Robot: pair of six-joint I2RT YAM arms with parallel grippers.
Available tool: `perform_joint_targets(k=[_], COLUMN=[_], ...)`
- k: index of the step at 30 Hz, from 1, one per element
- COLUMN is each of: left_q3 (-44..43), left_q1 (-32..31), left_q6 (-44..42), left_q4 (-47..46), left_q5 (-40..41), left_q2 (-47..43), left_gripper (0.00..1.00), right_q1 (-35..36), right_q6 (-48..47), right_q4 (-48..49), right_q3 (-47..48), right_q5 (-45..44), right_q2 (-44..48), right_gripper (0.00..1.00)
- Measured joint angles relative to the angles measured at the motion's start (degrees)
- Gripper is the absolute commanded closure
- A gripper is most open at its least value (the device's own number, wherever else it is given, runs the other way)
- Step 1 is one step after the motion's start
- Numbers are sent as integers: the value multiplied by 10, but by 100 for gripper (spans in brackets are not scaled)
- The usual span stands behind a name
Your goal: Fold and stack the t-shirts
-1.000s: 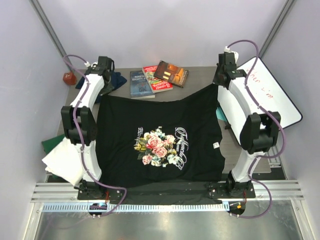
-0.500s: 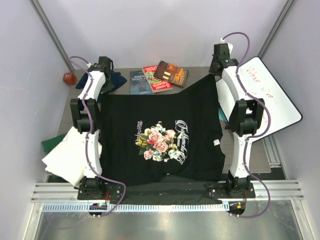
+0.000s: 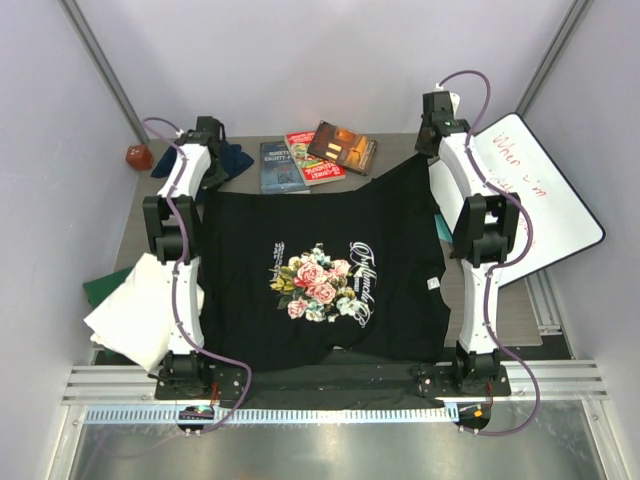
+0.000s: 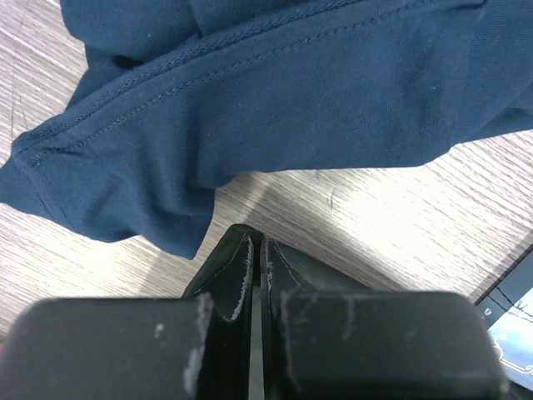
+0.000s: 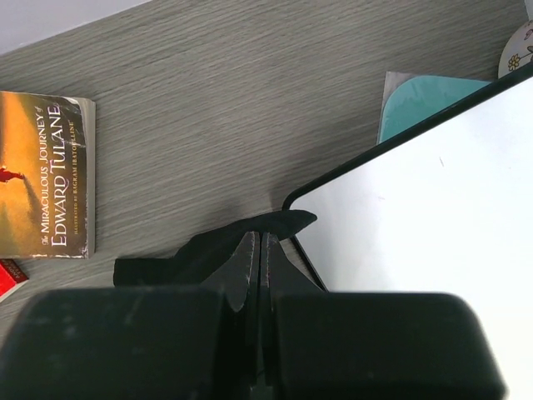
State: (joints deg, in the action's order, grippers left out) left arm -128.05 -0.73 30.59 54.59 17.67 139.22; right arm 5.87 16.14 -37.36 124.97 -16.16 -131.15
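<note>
The large black t-shirt with the rose print lies spread across the table, its far edge held taut between both arms. My left gripper is shut on the shirt's far-left corner, just short of the crumpled navy t-shirt. My right gripper is shut on the far-right corner, beside the whiteboard's corner. A folded white t-shirt lies on a green one at the left edge.
Three books lie along the back of the table, one of them left of my right gripper. A whiteboard leans at the right over a teal mat. A red object sits in the far-left corner.
Both arms have stretched toward the back of the table, dragging the black t-shirt's far corners and the rose print farther from the bases. Both grips stayed shut.
</note>
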Motion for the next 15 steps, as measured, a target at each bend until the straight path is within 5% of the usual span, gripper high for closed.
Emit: perform_joint_targets(k=[7,15], left_q3=[43,162], left_q1=[0,0], left_q6=[-13,-28], left_q4=[-15,-33], left_q5=[-8,-2], left_q2=[-40,-165], left_gripper=[100,100], right_q1=[0,0], right_q6=[-10,-15], right_q4=[1,27], right_q3=[-21,-148], right_q5=[4,10], right_q2=[33,157], right_gripper=[99,99])
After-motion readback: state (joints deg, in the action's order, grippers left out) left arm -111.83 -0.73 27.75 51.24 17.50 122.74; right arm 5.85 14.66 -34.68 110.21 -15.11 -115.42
